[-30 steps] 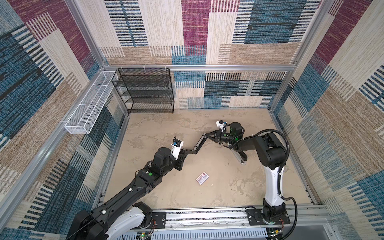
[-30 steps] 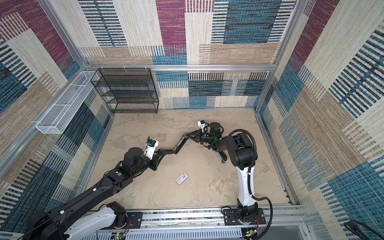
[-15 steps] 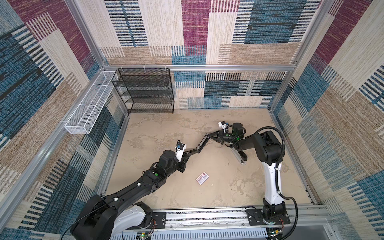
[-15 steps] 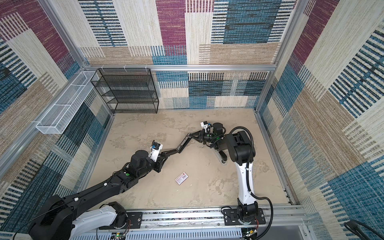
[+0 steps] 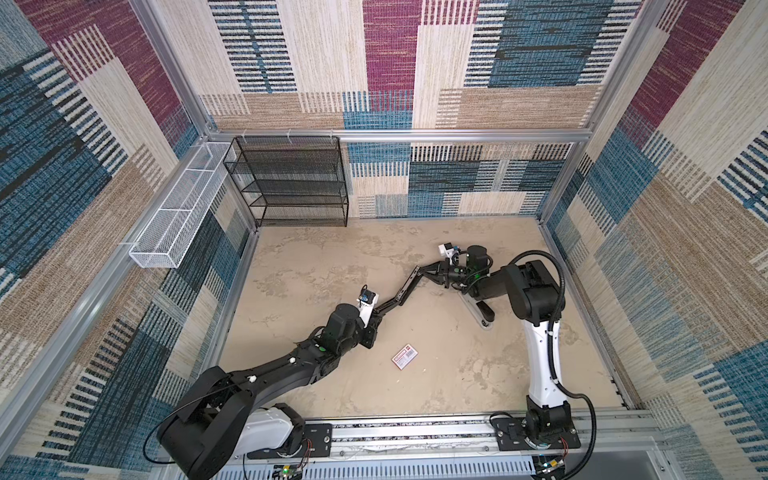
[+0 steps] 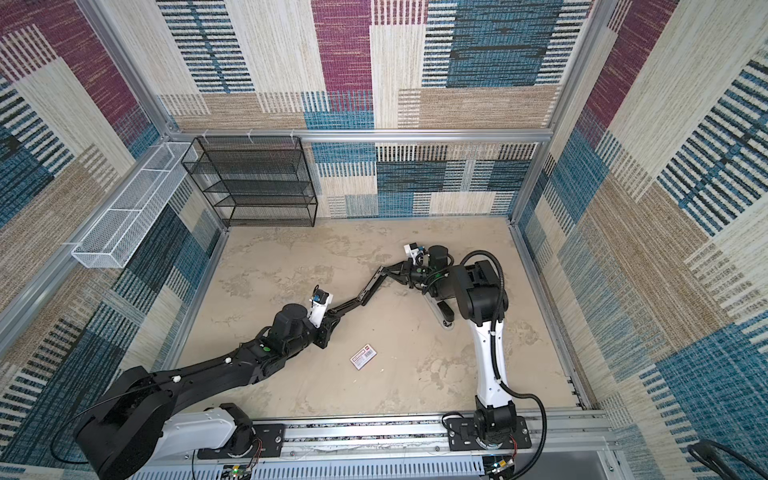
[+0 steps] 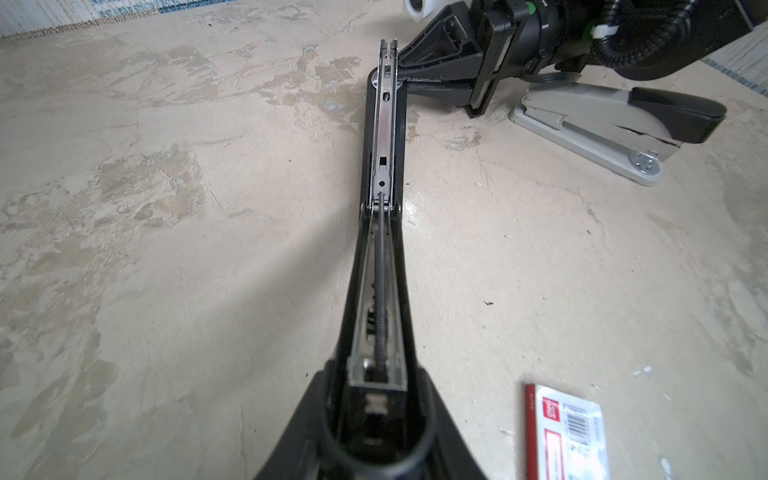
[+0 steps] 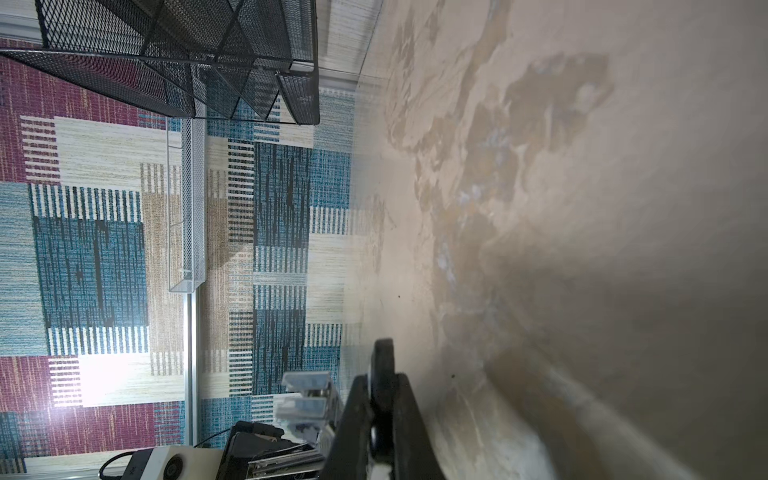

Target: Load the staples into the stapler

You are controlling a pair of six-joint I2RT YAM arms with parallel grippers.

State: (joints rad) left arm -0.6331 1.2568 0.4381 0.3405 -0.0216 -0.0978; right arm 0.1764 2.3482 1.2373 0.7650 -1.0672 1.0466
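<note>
A black stapler [image 5: 402,291] [image 6: 367,291] is swung open into a long line low over the table, and each gripper holds one end. My left gripper [image 5: 377,314] [image 6: 335,313] [image 7: 376,399] is shut on the lid end, where a spring runs along the inside. The bare metal staple channel [image 7: 384,137] faces the left wrist camera. My right gripper [image 5: 423,272] [image 6: 387,272] [image 8: 382,399] is shut on the far black end. The staples are hidden. Only their white box with a red label [image 5: 404,356] [image 6: 363,356] [image 7: 565,432] shows, lying flat on the table.
A second stapler, grey with a black handle [image 5: 478,312] [image 6: 444,311] [image 7: 602,120], lies under the right arm. A black mesh shelf [image 5: 291,180] stands at the back left. A white wire basket [image 5: 178,208] hangs on the left wall.
Both grippers and the open stapler have shifted slightly to the right. The left arm has sunk lower toward the table.
</note>
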